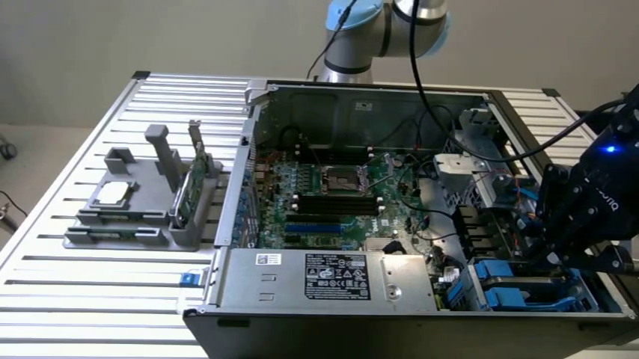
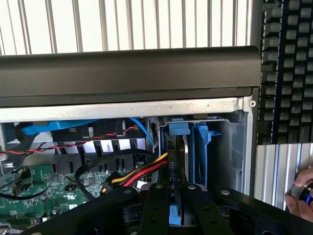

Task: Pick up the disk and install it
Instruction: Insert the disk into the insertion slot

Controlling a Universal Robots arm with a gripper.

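- The disk point(image 2: 177, 161) is seen edge-on in the wrist view, as a thin dark and silver slab framed by a blue carrier; its label cannot be seen.
- It stands upright in the drive bay point(image 2: 215, 147) at the corner of the open computer case point(image 1: 299, 97), just beside the case's side wall.
- The end effector point(image 2: 177, 196) is closed narrowly on the disk, with one black finger point(image 2: 155, 205) on each side of the blue carrier edge.
- In the exterior view, the black end effector point(image 1: 569, 247) is lowered over the blue bays point(image 1: 509, 288) at that view's right, near the front corner of the case.
- A white and black label point(image 1: 337, 275) is carried on the power supply point(image 1: 319, 280); its print is too small to be read.
- Red, yellow and black cables point(image 2: 142, 174) are seen just beside the disk.
- A grey fixture point(image 1: 140, 202) holding a small silver chip point(image 1: 113, 192) and a green card point(image 1: 200, 176) rests on the slatted counter point(image 1: 80, 284).
- A keyboard point(image 2: 288, 73) and a hand point(image 2: 301, 196) are seen at the picture's edge.
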